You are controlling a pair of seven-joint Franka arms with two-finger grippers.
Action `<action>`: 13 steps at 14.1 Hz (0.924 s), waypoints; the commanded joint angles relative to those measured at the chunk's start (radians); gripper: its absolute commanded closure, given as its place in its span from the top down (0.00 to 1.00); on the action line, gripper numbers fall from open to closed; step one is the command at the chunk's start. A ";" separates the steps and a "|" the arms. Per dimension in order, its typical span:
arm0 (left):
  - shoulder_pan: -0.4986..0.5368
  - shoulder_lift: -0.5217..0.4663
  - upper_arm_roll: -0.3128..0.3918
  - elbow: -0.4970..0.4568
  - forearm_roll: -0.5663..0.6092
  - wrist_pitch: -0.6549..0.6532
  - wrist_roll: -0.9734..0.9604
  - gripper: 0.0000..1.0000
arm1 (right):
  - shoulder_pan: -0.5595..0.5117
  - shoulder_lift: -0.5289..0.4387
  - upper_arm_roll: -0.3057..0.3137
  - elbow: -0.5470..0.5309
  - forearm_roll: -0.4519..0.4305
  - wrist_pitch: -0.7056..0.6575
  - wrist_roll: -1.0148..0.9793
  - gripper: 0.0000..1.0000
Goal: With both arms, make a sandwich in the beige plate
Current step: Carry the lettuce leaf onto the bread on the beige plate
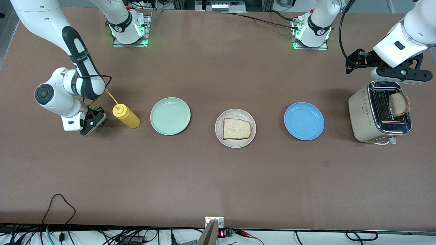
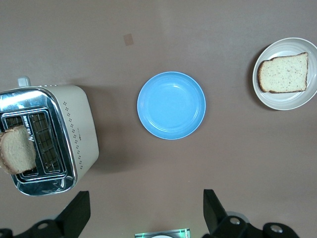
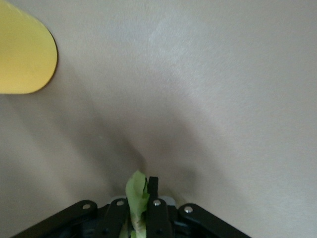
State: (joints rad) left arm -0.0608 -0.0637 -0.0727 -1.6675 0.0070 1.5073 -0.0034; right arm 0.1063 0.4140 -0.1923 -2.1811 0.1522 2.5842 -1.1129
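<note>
One bread slice (image 1: 236, 129) already lies flat on the beige plate (image 1: 219, 136), at the centre of the front view between the mint-green plate (image 1: 170, 115) and the blue plate (image 1: 304, 121). That is as far as my sandwich has got: base layer down, lettuce and top slice to come.

At the left of the front view, my right gripper (image 1: 91, 125) is low at the tabletop (image 1: 218, 177) beside the yellow squeeze bottle (image 1: 125, 115), its jaws clamped on a lettuce leaf (image 3: 136, 198); the right wrist view shows the green strip pinched between them. I judge the leaf is just caught and not yet lifted, with the carry to the beige plate ahead.

At the upper right of the front view, my left gripper (image 2: 143, 218) waits over the tabletop by the toaster (image 1: 361, 115), jaws wide with nothing in them. The second bread slice (image 1: 399, 104) stands tilted in a toaster slot, untouched. I reckon it goes on last.

Much of the leaf is hidden: in the front view the right gripper covers all but a green fringe, and the wrist view cuts it off at the bottom edge. I cannot tell whether the leaf touches the tabletop. The left gripper's fingertips are in view near the bottom of its own wrist view, but how deep the slice sits in the toaster is not visible.
</note>
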 commanded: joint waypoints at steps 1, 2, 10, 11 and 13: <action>-0.001 -0.004 0.005 0.012 -0.015 -0.018 0.002 1.00 | -0.025 -0.075 0.022 0.035 -0.006 -0.097 -0.024 0.00; -0.001 -0.005 0.005 0.012 -0.015 -0.018 0.000 1.00 | -0.023 -0.086 0.024 0.067 -0.008 -0.125 -0.036 0.00; -0.001 -0.005 0.005 0.012 -0.015 -0.018 0.003 1.00 | 0.099 -0.110 0.028 0.509 0.001 -0.577 -0.048 0.00; -0.001 -0.004 0.005 0.012 -0.015 -0.018 0.003 1.00 | 0.136 -0.109 0.028 0.550 0.001 -0.613 -0.038 0.00; -0.001 -0.004 0.005 0.012 -0.013 -0.018 0.003 1.00 | 0.206 -0.098 0.028 0.601 0.003 -0.627 -0.035 0.00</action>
State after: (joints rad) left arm -0.0608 -0.0637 -0.0726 -1.6675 0.0070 1.5073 -0.0034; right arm 0.2516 0.2881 -0.1587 -1.6523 0.1529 1.9960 -1.1549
